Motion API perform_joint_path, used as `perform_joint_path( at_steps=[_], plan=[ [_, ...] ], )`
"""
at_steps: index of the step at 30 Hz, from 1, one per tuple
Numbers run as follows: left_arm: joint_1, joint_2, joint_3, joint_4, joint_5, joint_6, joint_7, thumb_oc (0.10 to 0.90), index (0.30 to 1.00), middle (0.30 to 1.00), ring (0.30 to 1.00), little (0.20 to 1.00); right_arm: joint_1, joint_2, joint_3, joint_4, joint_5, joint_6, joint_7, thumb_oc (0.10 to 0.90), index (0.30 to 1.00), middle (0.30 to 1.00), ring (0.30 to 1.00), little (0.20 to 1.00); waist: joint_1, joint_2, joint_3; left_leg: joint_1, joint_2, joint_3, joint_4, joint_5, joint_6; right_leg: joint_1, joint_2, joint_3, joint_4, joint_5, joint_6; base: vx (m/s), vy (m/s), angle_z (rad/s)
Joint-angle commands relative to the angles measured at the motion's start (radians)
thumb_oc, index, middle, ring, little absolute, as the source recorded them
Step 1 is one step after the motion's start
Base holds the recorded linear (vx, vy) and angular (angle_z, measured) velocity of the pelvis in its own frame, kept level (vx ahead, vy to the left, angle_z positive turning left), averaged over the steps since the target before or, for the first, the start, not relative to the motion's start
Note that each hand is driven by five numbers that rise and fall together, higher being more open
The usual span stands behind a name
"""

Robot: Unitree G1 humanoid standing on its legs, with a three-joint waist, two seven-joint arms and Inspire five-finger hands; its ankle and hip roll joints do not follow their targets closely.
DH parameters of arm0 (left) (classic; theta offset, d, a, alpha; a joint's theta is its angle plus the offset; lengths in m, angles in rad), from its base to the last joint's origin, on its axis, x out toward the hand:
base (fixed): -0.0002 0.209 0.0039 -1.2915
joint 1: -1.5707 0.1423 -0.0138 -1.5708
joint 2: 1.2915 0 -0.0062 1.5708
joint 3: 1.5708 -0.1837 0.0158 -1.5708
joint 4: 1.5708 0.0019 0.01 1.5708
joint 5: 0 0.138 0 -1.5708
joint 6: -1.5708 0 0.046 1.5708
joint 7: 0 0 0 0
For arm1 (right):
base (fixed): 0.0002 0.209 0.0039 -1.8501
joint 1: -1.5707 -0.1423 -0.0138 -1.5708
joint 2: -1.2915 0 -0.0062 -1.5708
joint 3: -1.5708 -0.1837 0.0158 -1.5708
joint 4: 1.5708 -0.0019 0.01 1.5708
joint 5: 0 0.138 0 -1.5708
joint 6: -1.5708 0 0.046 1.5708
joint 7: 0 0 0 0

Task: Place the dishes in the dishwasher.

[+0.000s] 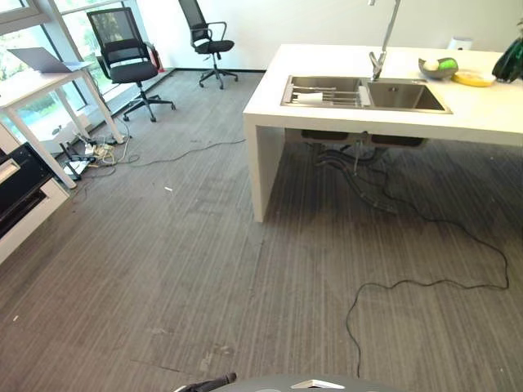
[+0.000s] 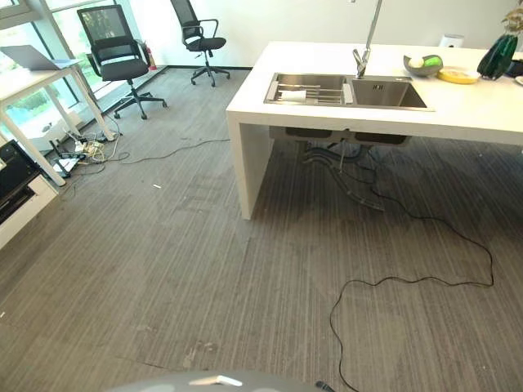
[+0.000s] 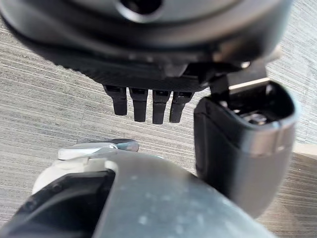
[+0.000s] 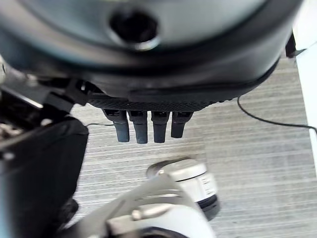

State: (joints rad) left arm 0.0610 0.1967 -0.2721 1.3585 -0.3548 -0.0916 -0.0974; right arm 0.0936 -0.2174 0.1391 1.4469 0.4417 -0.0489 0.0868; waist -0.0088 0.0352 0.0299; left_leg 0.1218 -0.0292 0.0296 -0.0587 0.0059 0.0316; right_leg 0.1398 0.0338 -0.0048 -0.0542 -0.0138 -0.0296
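A white counter (image 1: 343, 114) stands ahead on the right with a steel double sink (image 1: 364, 92) and a tall tap (image 1: 379, 57). A white dish (image 1: 309, 96) lies on the rack in the sink's left basin. Behind the sink sit a grey bowl (image 1: 437, 68) holding a green and a white item, and a yellow plate (image 1: 474, 78). At the far left edge is a black-fronted appliance (image 1: 20, 186) in a white cabinet. My left hand (image 3: 140, 105) and right hand (image 4: 141, 127) both hang over the carpet, fingers straight, holding nothing.
Grey carpet stretches between me and the counter. A black cable (image 1: 425, 284) snakes across the floor from under the sink. Two office chairs (image 1: 127, 61) and a white desk (image 1: 45, 82) with a laptop stand at the back left, with a power strip (image 1: 86, 151) beneath.
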Motion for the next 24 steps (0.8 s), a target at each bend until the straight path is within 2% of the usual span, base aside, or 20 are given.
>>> perform_joint_path(
  at_steps=[1,7,12,24],
  plan=[
    [-0.079,-0.074,0.019,0.049,0.015,-0.037,-0.023,0.800,0.900,0.900,0.900,0.900,-0.042,0.001,0.031,0.040,-0.041,-0.002,0.016,0.800,0.900,0.900,0.900,0.900,0.013,-0.011,0.014,0.010,0.009,-0.034,-0.029,-0.021,-0.082,-0.020,-0.052,-0.011,-0.033,0.006,0.127,0.00,0.000,0.00],
    [-0.084,-0.072,0.015,0.087,0.066,-0.026,0.005,0.800,0.900,0.900,0.900,0.900,-0.069,-0.012,0.036,0.015,-0.084,-0.020,-0.033,0.800,0.900,0.900,0.900,0.900,0.017,-0.017,0.010,0.009,0.010,-0.030,-0.029,-0.022,-0.081,-0.021,-0.053,-0.011,-0.033,0.005,0.130,0.01,0.000,-0.02],
    [-0.083,-0.074,0.037,0.093,0.046,-0.024,0.020,0.800,0.900,0.900,0.900,0.900,-0.072,0.000,0.042,0.011,-0.090,-0.022,-0.046,0.800,0.900,0.900,0.900,0.900,0.020,-0.021,0.001,0.013,0.010,-0.031,-0.029,-0.026,-0.082,-0.014,-0.053,-0.010,-0.033,0.001,0.131,0.01,0.000,-0.01],
    [-0.081,-0.071,0.026,0.093,0.078,-0.027,0.024,0.800,0.900,0.900,0.900,0.900,-0.061,0.015,0.054,0.022,-0.093,-0.016,-0.037,0.800,0.900,0.900,0.900,0.900,0.021,-0.021,-0.001,0.014,0.010,-0.032,-0.029,-0.029,-0.082,-0.013,-0.056,-0.015,-0.033,0.000,0.133,0.00,0.000,0.00]
  ],
)
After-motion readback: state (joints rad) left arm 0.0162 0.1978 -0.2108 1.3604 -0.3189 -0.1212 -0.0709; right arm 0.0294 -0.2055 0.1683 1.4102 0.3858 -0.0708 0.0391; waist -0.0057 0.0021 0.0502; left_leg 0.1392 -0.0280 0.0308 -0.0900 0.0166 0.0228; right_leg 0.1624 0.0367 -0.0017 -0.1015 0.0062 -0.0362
